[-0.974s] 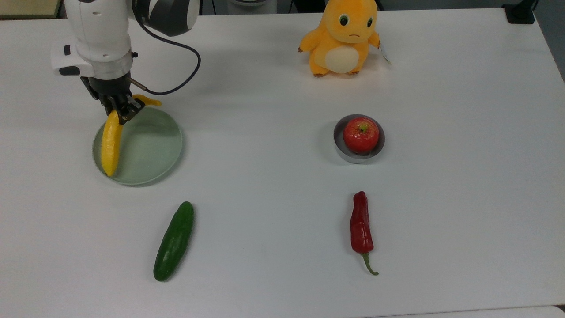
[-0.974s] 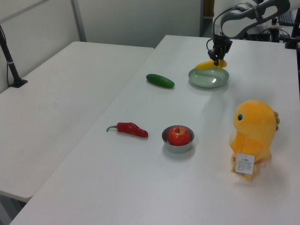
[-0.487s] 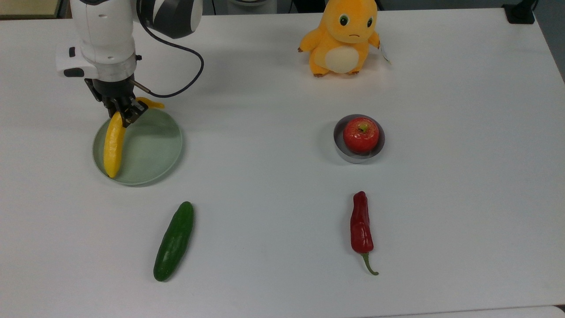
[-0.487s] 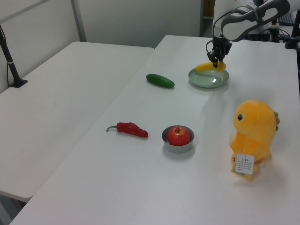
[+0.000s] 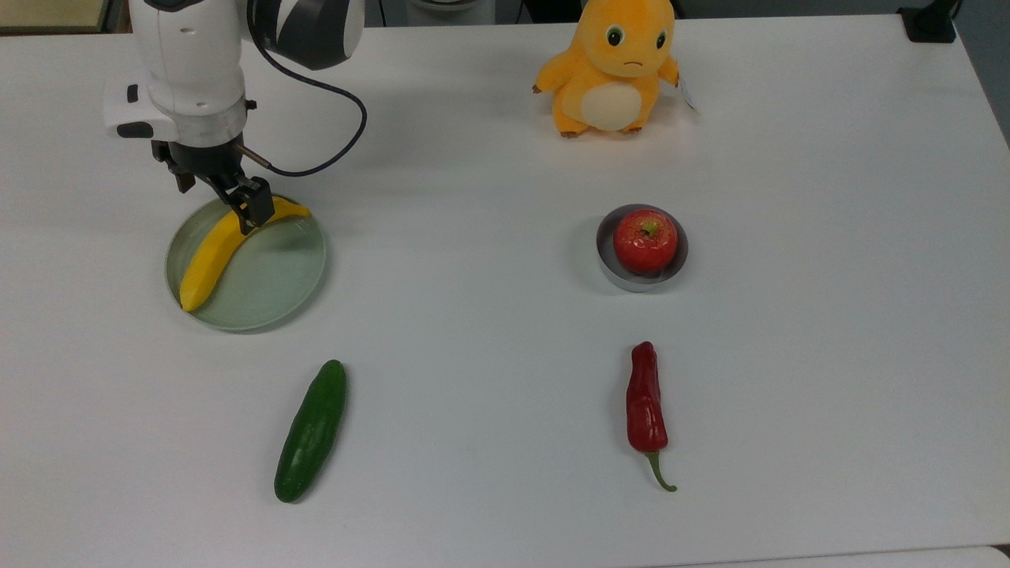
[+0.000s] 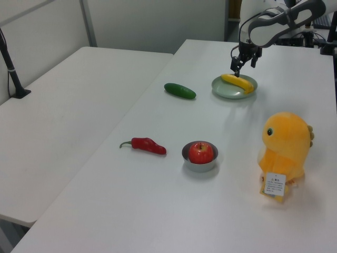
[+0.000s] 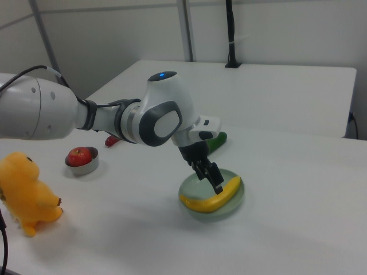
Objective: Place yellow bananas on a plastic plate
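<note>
Scene on a white table (image 5: 505,331); a yellow toy banana (image 5: 217,251) lies on the pale mint-green plastic plate (image 5: 268,276), curving along the plate's upper-left rim in the top view, one end near the rim at the top view's lower left, the other end reaching the rim at the upper right; in the right view the banana (image 7: 215,197) rests across the near side of the plate (image 7: 229,207), and in the left view it (image 6: 238,83) lies flat across the plate (image 6: 231,91). The gripper (image 5: 217,196) of the Franka arm hangs just above the banana's upper half, fingers spread apart and grasping nothing; one dark fingertip (image 5: 254,207) overlaps the banana in the top view, and contact cannot be judged; in the right view the gripper (image 7: 209,175) hangs over the plate with its fingers nearly lined up; in the left view the gripper (image 6: 243,62) hangs above the plate. A dark green cucumber (image 5: 311,431) lies below the plate in the top view, apart from it; a red chili pepper (image 5: 647,410) with a green stem lies toward the top view's right; above it a red apple (image 5: 645,241) sits in a small grey metal bowl (image 5: 623,278); an orange plush toy (image 5: 611,67) stands upright at the far edge
</note>
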`<action>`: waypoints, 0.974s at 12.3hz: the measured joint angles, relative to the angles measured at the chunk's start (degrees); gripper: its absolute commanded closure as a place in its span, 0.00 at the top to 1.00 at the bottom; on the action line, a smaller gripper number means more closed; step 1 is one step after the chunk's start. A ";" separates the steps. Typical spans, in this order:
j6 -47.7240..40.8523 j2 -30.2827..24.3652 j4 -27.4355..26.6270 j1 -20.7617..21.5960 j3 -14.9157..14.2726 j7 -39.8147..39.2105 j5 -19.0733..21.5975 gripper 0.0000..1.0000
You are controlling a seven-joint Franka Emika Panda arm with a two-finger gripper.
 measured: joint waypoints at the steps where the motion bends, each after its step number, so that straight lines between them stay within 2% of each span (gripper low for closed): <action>1: 0.00 -0.25 0.10 0.02 0.00 0.05 0.00 1.00; 4: -0.99 -3.69 1.26 0.18 0.06 0.08 0.00 1.00; 7: -11.32 -7.81 5.76 0.57 0.48 0.19 0.01 1.00; 9: -22.22 -12.32 10.68 0.64 2.76 0.36 0.59 1.00; 12: -34.21 -17.11 14.95 0.74 7.70 1.06 4.78 1.00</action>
